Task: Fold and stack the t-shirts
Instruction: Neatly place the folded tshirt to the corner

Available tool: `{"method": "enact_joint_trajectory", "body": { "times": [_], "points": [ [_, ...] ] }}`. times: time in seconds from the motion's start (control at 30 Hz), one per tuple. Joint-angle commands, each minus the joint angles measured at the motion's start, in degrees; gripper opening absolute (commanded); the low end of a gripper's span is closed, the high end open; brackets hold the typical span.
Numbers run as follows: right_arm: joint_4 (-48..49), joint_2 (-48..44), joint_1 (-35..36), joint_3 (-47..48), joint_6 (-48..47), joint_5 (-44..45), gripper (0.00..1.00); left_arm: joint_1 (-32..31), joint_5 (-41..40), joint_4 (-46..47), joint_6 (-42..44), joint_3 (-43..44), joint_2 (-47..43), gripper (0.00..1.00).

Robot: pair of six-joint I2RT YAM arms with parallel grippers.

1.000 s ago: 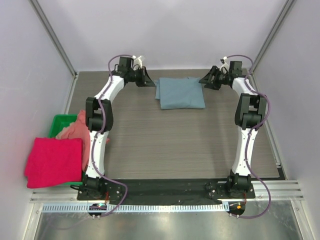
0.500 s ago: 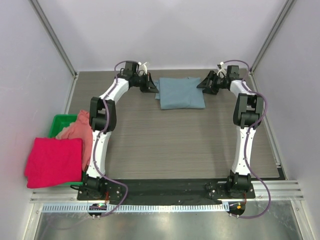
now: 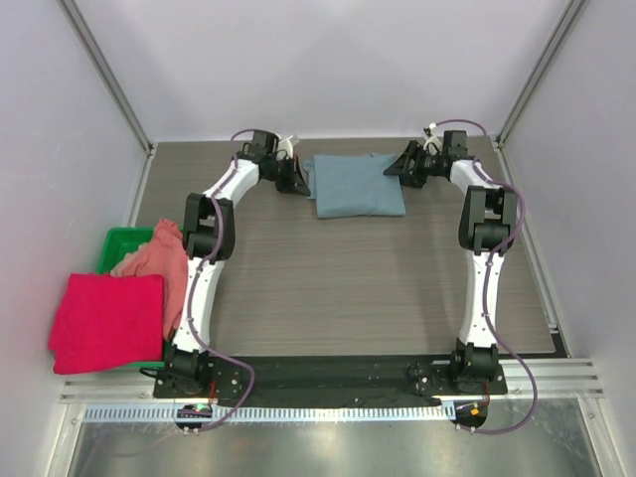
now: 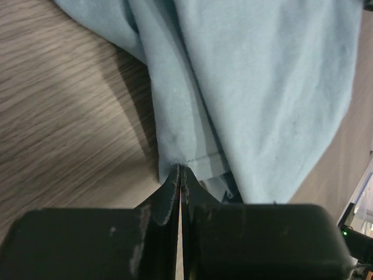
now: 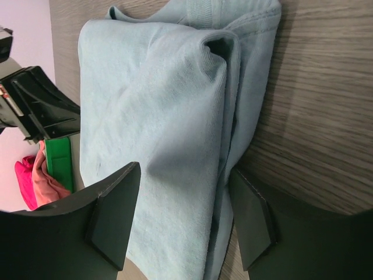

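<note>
The slate-blue t-shirt [image 3: 358,185] lies folded at the far middle of the table. My left gripper [image 3: 297,180] is at its left edge. In the left wrist view the jaws are shut, and the tips of that gripper [image 4: 179,170] are at the hem of the blue shirt [image 4: 256,87], which lies flat. My right gripper [image 3: 397,167] is at the shirt's right edge. In the right wrist view that gripper [image 5: 183,216] is open and straddles the layered fold of the blue shirt [image 5: 157,134]. The crimson-pink t-shirt [image 3: 107,320] and the salmon-pink t-shirt [image 3: 157,260] lie at the left.
A green plastic bin [image 3: 121,242] sits at the table's left edge under the pink shirts. Wood-grain table [image 3: 348,288] stretches between the arms. Grey walls with metal posts enclose the back and sides.
Both grippers have moved down at the blue shirt's left and right edges. The shirt has barely shifted.
</note>
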Motion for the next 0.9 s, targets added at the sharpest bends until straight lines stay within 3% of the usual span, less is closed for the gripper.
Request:
{"method": "enact_joint_trajectory", "body": {
  "times": [0.0, 0.37, 0.47, 0.7, 0.87],
  "points": [
    [-3.6, 3.7, 1.7, -0.7, -0.5, 3.7, 0.68, -0.2, -1.2, -0.6, 1.8, 2.7, 1.4, 0.00],
    [-4.0, 3.9, 2.4, -0.5, -0.3, 7.1, 0.63, -3.6, 1.3, 1.3, -0.4, 3.6, 1.9, 0.00],
    [-5.0, 4.0, 2.9, 0.1, -0.8, 8.1, 0.55, -3.9, 1.6, 1.1, -0.5, 2.4, 1.6, 0.00],
    [-11.7, 1.0, 3.4, 3.8, -9.6, 13.4, 0.01, -3.9, 0.6, -0.9, 2.2, 2.1, -0.1, 0.00],
    [-15.4, -3.9, 1.3, 5.1, -16.8, 16.1, 0.01, -2.4, 1.3, -2.1, 3.7, -1.5, -5.5, 0.00]
  ]
}}
